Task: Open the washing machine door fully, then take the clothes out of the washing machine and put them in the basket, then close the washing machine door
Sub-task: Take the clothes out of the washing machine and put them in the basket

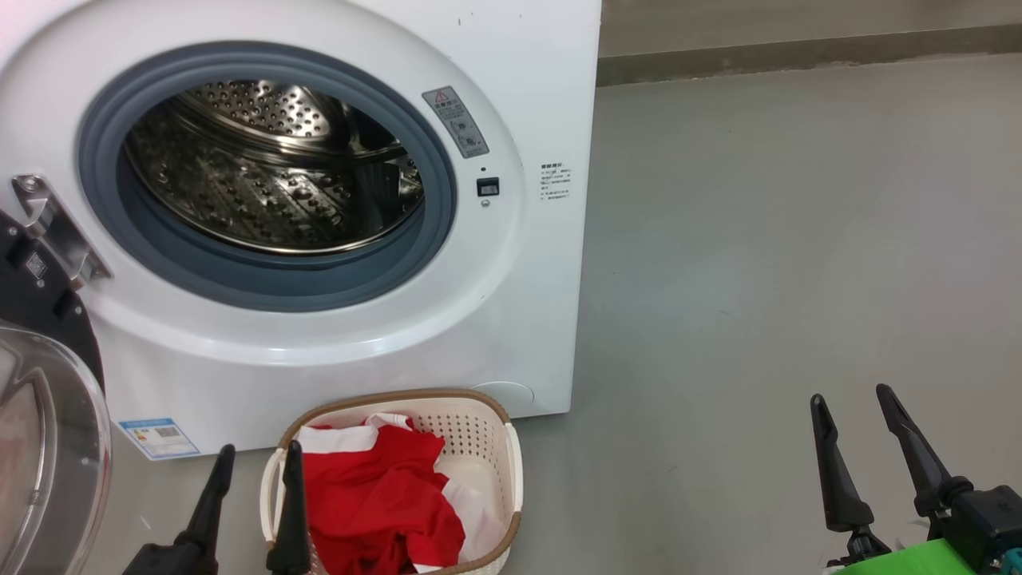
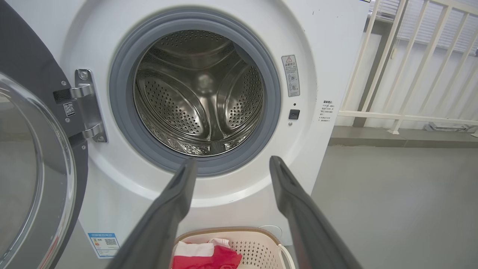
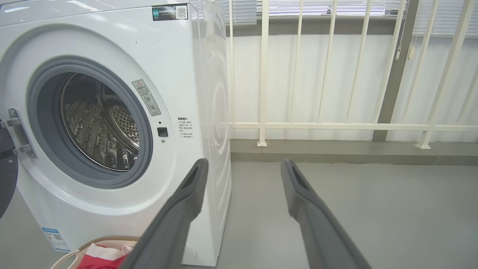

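The washing machine door (image 1: 48, 399) hangs wide open at nine o'clock; the washing machine (image 1: 511, 263) drum (image 1: 263, 192) looks empty; the clothes (image 1: 375, 495) lie in the basket (image 1: 479, 423) at six o'clock; left gripper (image 1: 260, 447) and right gripper (image 1: 850, 393) stand apart, holding nothing; judging by this, only closing the door remains.

Bright, even, sharp pictures; wrist views bend straight railing (image 3: 336, 126) bars

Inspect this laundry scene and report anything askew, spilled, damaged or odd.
Nothing looks damaged or spilled. The round black-rimmed glass door hangs wide open on the white front-loading washing machine, its steel drum empty. The red and white clothes lie crumpled inside the cream perforated plastic basket, none on the grey floor.
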Tool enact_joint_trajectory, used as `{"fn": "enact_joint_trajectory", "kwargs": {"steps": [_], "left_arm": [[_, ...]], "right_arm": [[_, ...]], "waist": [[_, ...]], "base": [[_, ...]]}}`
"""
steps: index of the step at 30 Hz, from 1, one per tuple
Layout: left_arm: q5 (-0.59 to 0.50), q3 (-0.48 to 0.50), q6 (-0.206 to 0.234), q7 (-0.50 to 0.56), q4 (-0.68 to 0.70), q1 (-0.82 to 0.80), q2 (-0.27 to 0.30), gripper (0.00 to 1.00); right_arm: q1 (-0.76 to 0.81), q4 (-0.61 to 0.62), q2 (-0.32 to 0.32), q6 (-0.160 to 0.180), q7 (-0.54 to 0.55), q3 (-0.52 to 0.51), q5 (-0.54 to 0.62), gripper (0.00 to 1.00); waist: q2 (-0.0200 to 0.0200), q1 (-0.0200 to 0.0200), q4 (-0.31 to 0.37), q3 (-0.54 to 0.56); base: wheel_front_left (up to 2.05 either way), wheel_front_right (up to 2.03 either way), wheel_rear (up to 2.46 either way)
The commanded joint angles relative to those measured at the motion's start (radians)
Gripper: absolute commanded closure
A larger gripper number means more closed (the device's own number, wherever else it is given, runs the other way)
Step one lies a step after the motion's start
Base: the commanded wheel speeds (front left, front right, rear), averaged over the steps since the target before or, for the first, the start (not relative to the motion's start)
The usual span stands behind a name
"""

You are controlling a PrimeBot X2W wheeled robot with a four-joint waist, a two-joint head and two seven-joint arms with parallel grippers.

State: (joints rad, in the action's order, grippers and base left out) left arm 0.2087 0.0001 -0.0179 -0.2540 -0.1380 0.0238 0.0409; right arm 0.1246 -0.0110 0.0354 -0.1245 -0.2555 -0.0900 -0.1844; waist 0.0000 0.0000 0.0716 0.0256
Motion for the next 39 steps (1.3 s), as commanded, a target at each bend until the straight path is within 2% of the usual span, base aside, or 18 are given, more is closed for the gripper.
{"fn": "enact_joint_trajectory", "kwargs": {"steps": [1, 17, 22, 39], "left_arm": [[-0.005, 0.034, 0.001, -0.008, 0.023, -0.009, 0.009, 0.00], [-0.014, 0.039, -0.001, -0.008, 0.044, -0.003, 0.009, 0.00], [-0.016, 0.041, 0.014, -0.008, 0.037, -0.002, 0.009, 0.00], [-0.024, 0.032, 0.000, -0.008, 0.048, -0.004, 0.009, 0.00]], "right_arm": [[-0.006, 0.028, 0.015, -0.006, -0.006, 0.014, 0.002, 0.00], [-0.001, 0.029, 0.015, -0.006, -0.006, 0.015, -0.003, 0.00], [-0.001, 0.027, 0.015, -0.006, -0.006, 0.015, -0.003, 0.00], [-0.002, 0.027, 0.015, -0.006, -0.006, 0.021, -0.002, 0.00]], "waist": [[0.0000, 0.0000, -0.001, 0.000], [0.0000, 0.0000, -0.003, 0.006], [0.0000, 0.0000, -0.007, 0.006], [0.0000, 0.0000, -0.015, -0.008]], "base": [[0.00, 0.00, 0.00], [0.00, 0.00, 0.00], [-0.24, 0.14, 0.10], [-1.24, 1.13, 0.11]]}}
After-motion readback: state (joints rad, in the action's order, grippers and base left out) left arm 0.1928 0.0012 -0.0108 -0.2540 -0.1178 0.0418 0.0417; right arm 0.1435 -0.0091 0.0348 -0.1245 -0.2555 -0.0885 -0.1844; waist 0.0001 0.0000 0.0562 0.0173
